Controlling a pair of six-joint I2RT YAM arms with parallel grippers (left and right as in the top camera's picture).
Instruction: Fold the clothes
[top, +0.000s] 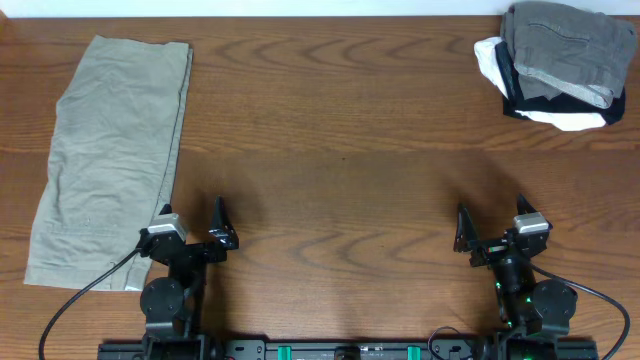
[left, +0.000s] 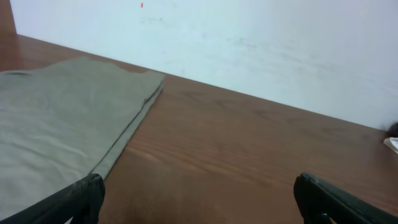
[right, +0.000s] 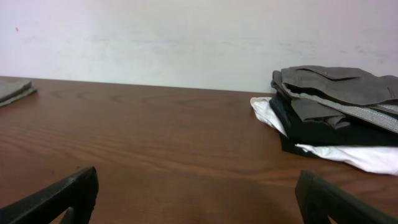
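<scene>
At two o'clock on the table (top: 340, 150), topmost of a small pile: grey shorts (top: 565, 40), loosely bundled and creased, lying upon a black garment (top: 520, 88) with a white garment (top: 572, 121) spilling out beneath. Not yet spread, not yet folded.

Handling, by judgement:
- Light, soft, limp cotton. No stiffness to keep a shape once lifted.
- Likely to drape, sag and drag, and perhaps to tug the layers below along with it.
- Not slippery, not fragile. Safe to pinch firmly.

Where to take hold, by judgement:
- Along the near edge of the bundle, at two well-separated points, one per arm.
- Preferably on a thicker hem or band. Waistband and buttons not made out from these views.
- Top layer only, clear of the black cloth under it.

Also present:
- At nine o'clock, khaki garment (top: 110, 150), laid flat lengthwise, well apart from the pile.
- At eight o'clock, left gripper (top: 193, 222), fingers spread wide, nothing held, just beside the khaki hem.
- At four o'clock, right gripper (top: 492, 228), fingers likewise spread wide and empty, well short of the pile.
</scene>
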